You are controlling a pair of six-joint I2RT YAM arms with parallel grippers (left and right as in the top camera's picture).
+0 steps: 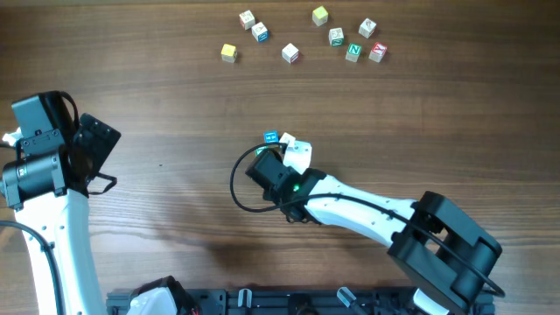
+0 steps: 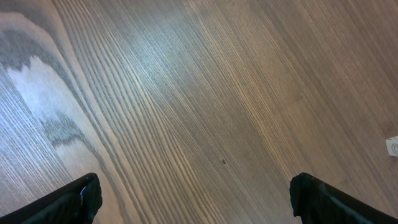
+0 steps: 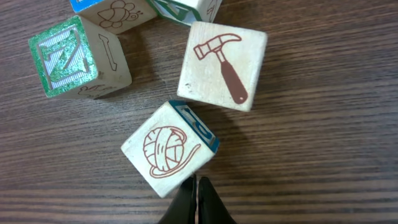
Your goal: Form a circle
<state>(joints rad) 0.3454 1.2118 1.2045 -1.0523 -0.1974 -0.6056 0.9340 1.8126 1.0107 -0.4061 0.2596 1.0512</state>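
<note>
- Two arms at a wooden table (image 1: pixel 175 114); nine loose cubes (image 1: pixel 290 54) lie scattered along the far edge, well apart from the middle.
- Circle cluster (image 1: pixel 297 154) sits mid-table just beyond the right arm's tip. From overhead it is mostly hidden, with only a blue cube (image 1: pixel 270 138), a white one and a bit of a green one showing.
- Right wrist view shows a yarn-ball cube (image 3: pixel 166 149) with a blue side face, and a hammer cube (image 3: pixel 221 65) just beside it, corner to corner.
- Green Z cube (image 3: pixel 73 59) is off to the left, apart from the yarn-ball cube. A bee-drawing cube (image 3: pixel 115 9) and one more cube (image 3: pixel 186 7) are cut off at the top edge.
- Right gripper (image 3: pixel 196 198): fingers pressed together, nothing between them, tips right at the yarn-ball cube's near corner. Can't tell whether they touch it.
- Left gripper (image 2: pixel 194 196): fingers spread wide, holding nothing, over bare wood at the table's left side.
- Sliver of a white cube (image 2: pixel 392 146) shows at the left wrist view's right edge.
</note>
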